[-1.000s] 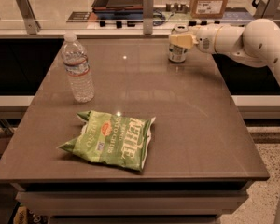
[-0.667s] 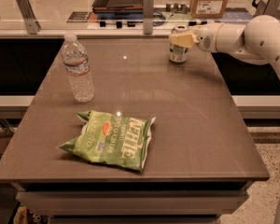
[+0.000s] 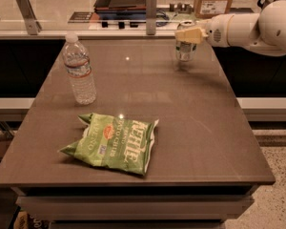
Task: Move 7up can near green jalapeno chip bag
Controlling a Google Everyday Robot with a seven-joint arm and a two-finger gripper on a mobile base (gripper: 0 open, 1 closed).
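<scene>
Near the table's far right corner, the gripper (image 3: 188,35) sits atop the 7up can (image 3: 185,52) — it is clamped. A loose hold could topple the can before it reaches the green jalapeno chip bag (image 3: 112,143) by the front edge.

Cream gripper (image 3: 188,36) at silver-green 7up can (image 3: 185,53); light-green, white-lettered chip bag (image 3: 112,142).

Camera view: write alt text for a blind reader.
The gripper sits at the top of the 7up can near the table's far right edge. A green chip bag lies near the front edge, with a water bottle standing behind it.
</scene>
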